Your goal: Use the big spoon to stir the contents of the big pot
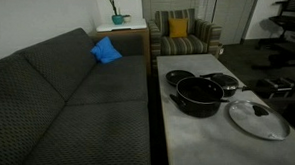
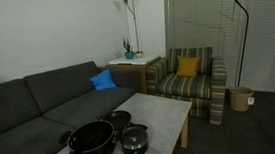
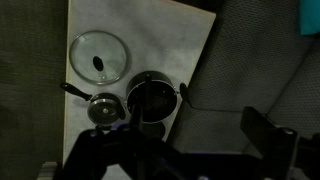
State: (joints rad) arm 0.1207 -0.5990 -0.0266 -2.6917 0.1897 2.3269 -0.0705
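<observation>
Hovering high above the white table (image 3: 170, 35), dark gripper (image 3: 180, 158) spread wide, gripping nothing, big round black pot (image 3: 152, 96) well below it, untouched

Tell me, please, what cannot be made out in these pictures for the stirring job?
- Big spoon: not findable in any view; the scene is dim and its details small.
- Contents of the big pot: only blackness inside in the wrist view; too small in both exterior views.
- Hand: a dark blur cut off by the wrist view's bottom edge, but plainly open.
</observation>
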